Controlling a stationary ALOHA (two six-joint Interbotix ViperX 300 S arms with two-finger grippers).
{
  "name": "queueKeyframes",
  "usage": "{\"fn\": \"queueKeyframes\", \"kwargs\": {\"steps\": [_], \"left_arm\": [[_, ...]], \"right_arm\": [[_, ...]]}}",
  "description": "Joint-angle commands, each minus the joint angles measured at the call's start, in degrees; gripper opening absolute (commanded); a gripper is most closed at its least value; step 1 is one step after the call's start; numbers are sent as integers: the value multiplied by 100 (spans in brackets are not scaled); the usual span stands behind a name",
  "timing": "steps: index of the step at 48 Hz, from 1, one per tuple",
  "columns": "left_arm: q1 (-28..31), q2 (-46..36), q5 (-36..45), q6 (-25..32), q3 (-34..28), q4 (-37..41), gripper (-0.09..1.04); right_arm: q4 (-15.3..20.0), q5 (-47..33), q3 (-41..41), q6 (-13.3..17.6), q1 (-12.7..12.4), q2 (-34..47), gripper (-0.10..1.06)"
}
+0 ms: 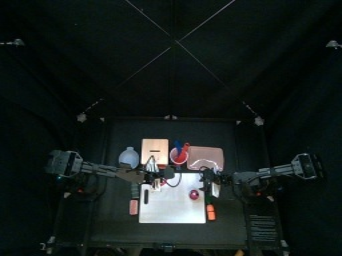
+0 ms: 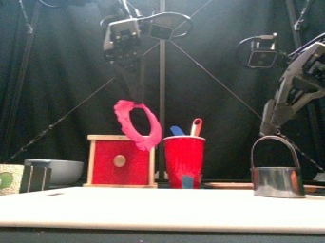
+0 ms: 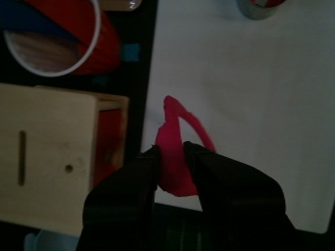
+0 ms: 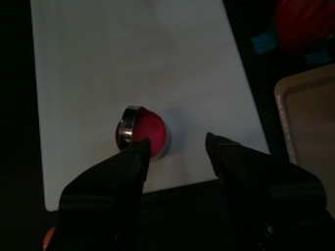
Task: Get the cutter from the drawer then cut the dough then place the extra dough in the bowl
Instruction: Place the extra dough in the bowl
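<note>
My left gripper (image 3: 177, 173) is shut on a pink dough ring (image 3: 178, 137) and holds it in the air beside the wooden box (image 3: 50, 147); in the front view the ring (image 2: 129, 121) hangs above the box (image 2: 121, 159). The round metal cutter (image 4: 140, 133) stands on the white cutting board (image 4: 131, 59) with a red dough disc inside it. My right gripper (image 4: 183, 162) is open just behind and above the cutter, with one jaw close to its rim. The blue-grey bowl (image 2: 51, 173) sits left of the box.
A red cup (image 2: 184, 159) with a blue and a red toy knife stands right of the box. The pink tray (image 1: 205, 155) lies behind the board's right part. In the front view the cutter (image 2: 276, 171) stands far right.
</note>
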Motion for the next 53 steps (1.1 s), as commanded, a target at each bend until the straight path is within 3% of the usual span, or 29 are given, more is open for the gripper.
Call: {"fn": "queueKeyframes", "kwargs": {"steps": [1,24,42,53], "left_arm": [[18,-422,97,-229,70,308,69],[141,-2171,431,-1266,1318,1222,69],[1266,-3595,343,-1538,2672,1239,69],[1767,-3674,-475,-1573,3287,1134,69]], "right_arm": [[18,-18,-70,0,-35,-70,85],[9,-18,-88,0,-193,-62,85],[18,-18,-88,0,-255,-18,85],[79,-18,-88,0,-255,-9,85]]}}
